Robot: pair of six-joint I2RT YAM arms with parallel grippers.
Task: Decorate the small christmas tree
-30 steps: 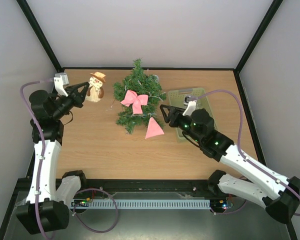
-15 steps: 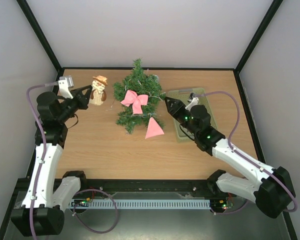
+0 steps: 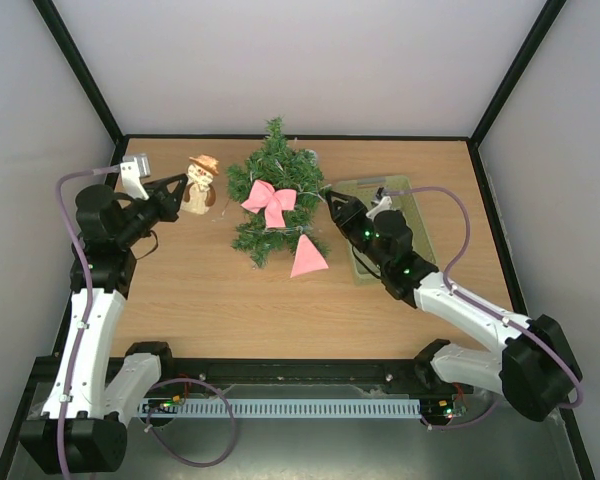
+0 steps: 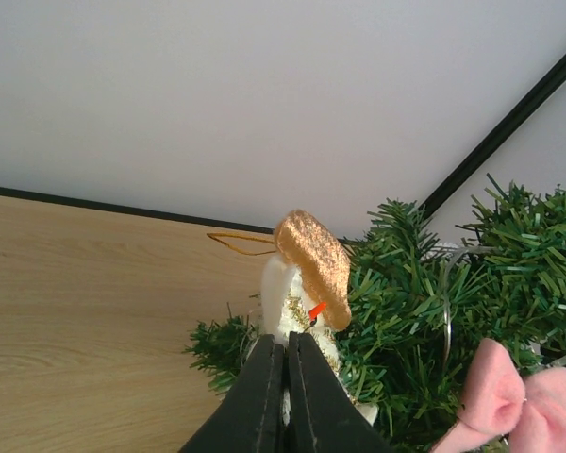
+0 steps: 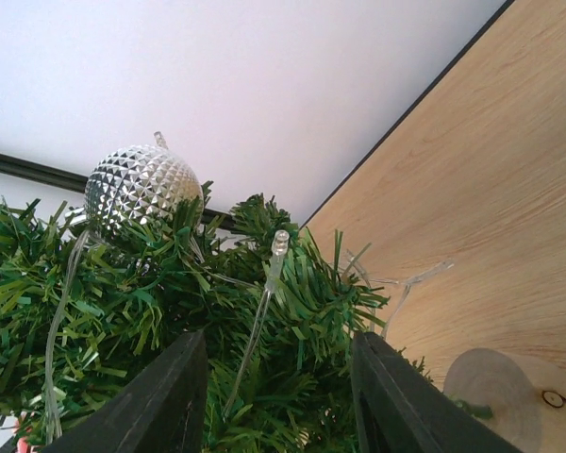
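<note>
We see the left pincer [image 3: 180, 190] with its black jaws pressed together on a small white snowman ornament with a golden-brown hat [image 3: 201, 180], which it holds tilted. The right pincer [image 3: 332, 204] stands about half open and grips nothing. Green needles and a clear fairy-light wire [image 5: 264, 302] lie between its fingers [image 5: 160, 406].

The left pincer works near the back left corner of the wooden tabletop [image 3: 210, 290], close to the black frame edge. Bare wood stretches from the tree toward the arm bases. The right arm reaches over a pale green plastic basket [image 3: 380, 182].

The small christmas tree [image 3: 290, 170] is at the back middle, between the two pincers. The snowman is just beside its left branches, and the right pincer's tips are among its right branches. It carries a pink ribbon bow [image 3: 270, 202], a pink cone [image 3: 307, 258] and a silver faceted ball [image 5: 141, 193].
</note>
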